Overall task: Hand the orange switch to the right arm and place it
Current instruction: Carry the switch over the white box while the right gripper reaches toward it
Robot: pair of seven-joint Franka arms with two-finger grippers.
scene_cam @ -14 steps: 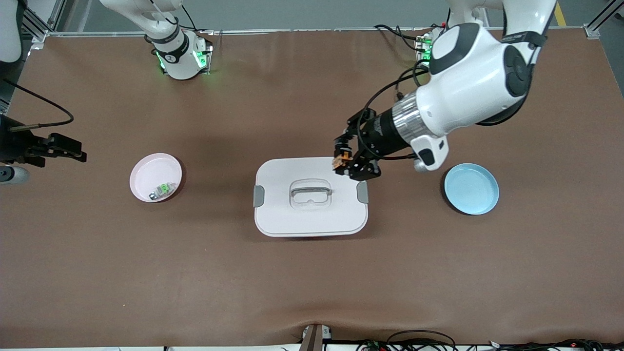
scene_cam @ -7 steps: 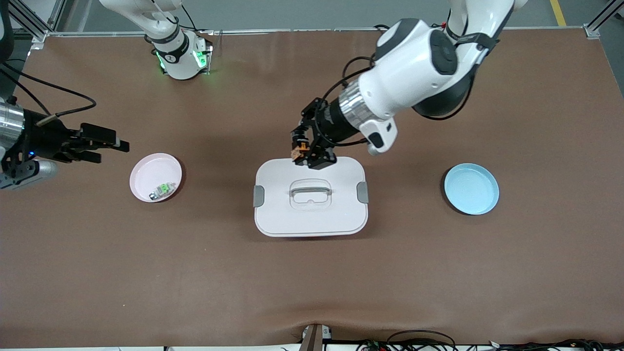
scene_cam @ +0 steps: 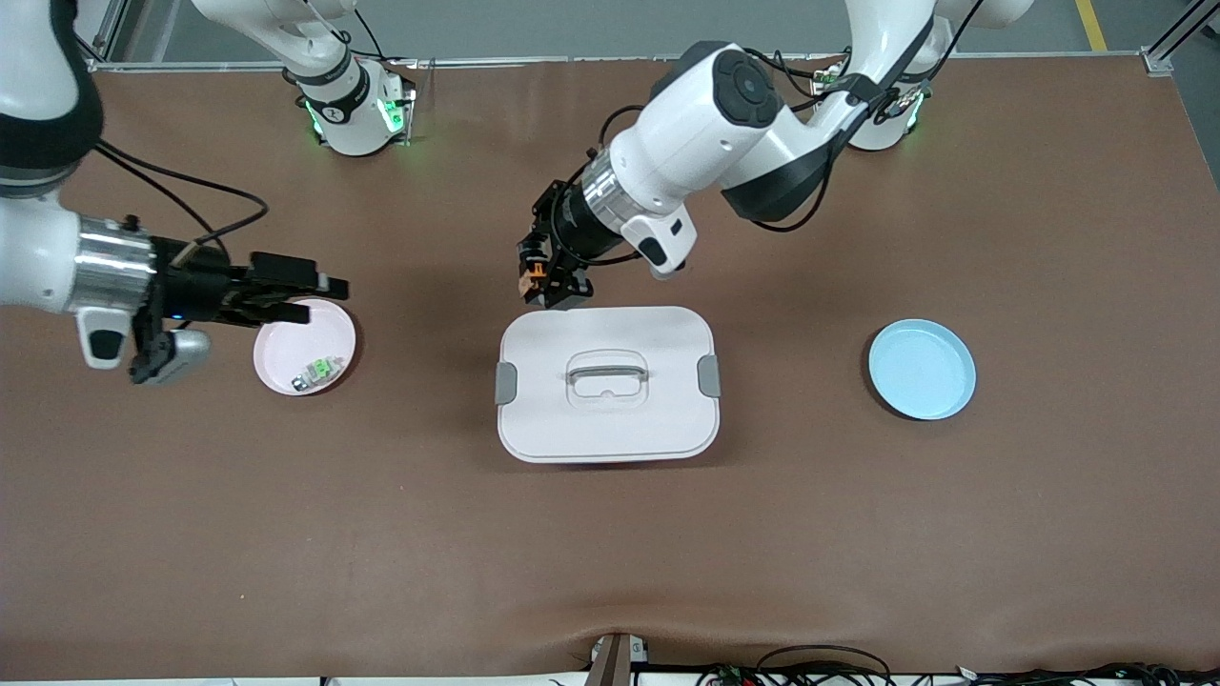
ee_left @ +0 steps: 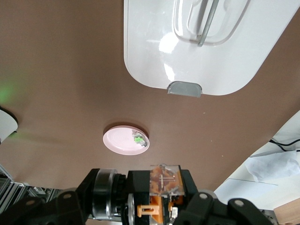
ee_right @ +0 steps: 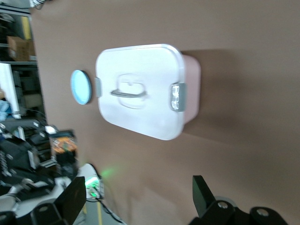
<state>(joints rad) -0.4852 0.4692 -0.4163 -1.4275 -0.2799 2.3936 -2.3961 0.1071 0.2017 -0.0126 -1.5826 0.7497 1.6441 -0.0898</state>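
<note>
Nearest the front camera sits the white lidded box (scene_cam: 607,383), with a grey handle on its lid and a grey latch at each end. Level with it, toward the left arm's end of the table, lies the light blue plate (scene_cam: 922,369). Toward the right arm's end lies the pink plate (scene_cam: 286,348), holding a small green-and-clear part (scene_cam: 319,370).

Over the edge of the pink plate farthest from the camera hangs the right gripper (scene_cam: 324,293), its two fingers spread wide and holding nothing; the right arm (scene_cam: 48,257) reaches in from that end of the table.

Farther up, the left gripper (scene_cam: 536,276) hangs above the brown table (scene_cam: 610,553) just past the box's edge, clenched on the orange switch (scene_cam: 524,283). In the left wrist view the switch (ee_left: 159,201) sits between the fingers, its orange face showing under a clear top.
</note>
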